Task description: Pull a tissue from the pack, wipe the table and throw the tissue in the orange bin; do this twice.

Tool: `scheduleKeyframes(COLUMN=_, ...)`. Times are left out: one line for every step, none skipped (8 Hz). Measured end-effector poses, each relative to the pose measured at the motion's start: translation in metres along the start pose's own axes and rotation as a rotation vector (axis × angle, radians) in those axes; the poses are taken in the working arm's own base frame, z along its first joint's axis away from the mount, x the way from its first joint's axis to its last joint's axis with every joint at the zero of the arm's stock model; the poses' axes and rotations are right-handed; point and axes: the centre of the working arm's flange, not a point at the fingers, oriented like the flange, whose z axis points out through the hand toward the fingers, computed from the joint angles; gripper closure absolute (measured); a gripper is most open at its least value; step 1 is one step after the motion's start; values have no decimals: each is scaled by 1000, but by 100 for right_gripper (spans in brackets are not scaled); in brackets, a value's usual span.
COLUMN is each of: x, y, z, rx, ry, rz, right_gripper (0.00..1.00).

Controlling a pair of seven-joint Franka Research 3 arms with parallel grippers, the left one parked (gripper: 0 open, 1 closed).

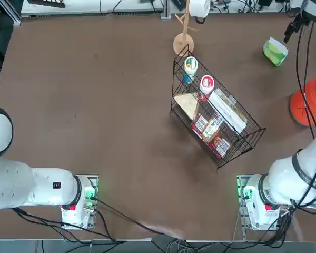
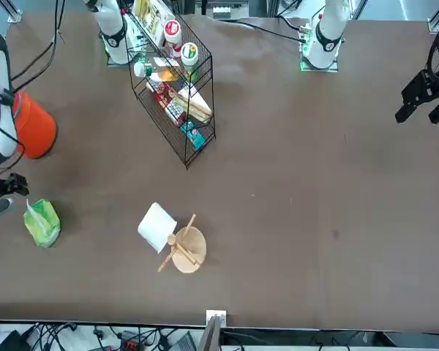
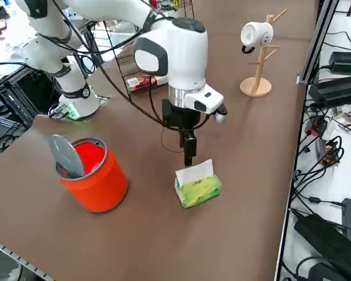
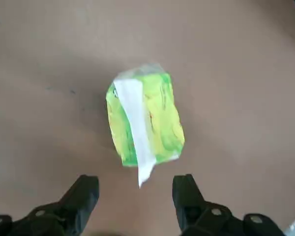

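Right tool hangs above the tissue pack, fingers spread, grasping nothing. Pack sits on the worktop. Orange bin stands nearby.

The orange bin is cut by the overhead picture's right edge, and the right arm covers part of it beside the worktop. In the front view the arm hides the bin's left side. The right end effector shows its fingers and its body.
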Motion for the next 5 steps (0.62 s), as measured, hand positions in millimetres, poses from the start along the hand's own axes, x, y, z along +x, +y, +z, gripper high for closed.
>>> scheduleKeyframes(x=4, y=-2, z=9, rx=2, ry=3, rz=-24, right_gripper=10)
scheduleKeyframes(x=6, y=-2, z=16, rx=6, ry=1, rz=-53, right_gripper=13)
scheduleKeyframes(x=7, y=-3, z=22, rx=8, ry=1, rz=-83, right_gripper=15)
scheduleKeyframes(x=8, y=-3, z=28, rx=9, ry=2, rz=-108, right_gripper=21)
scheduleKeyframes(x=9, y=-2, z=36, rx=9, ry=4, rz=-125, right_gripper=24)
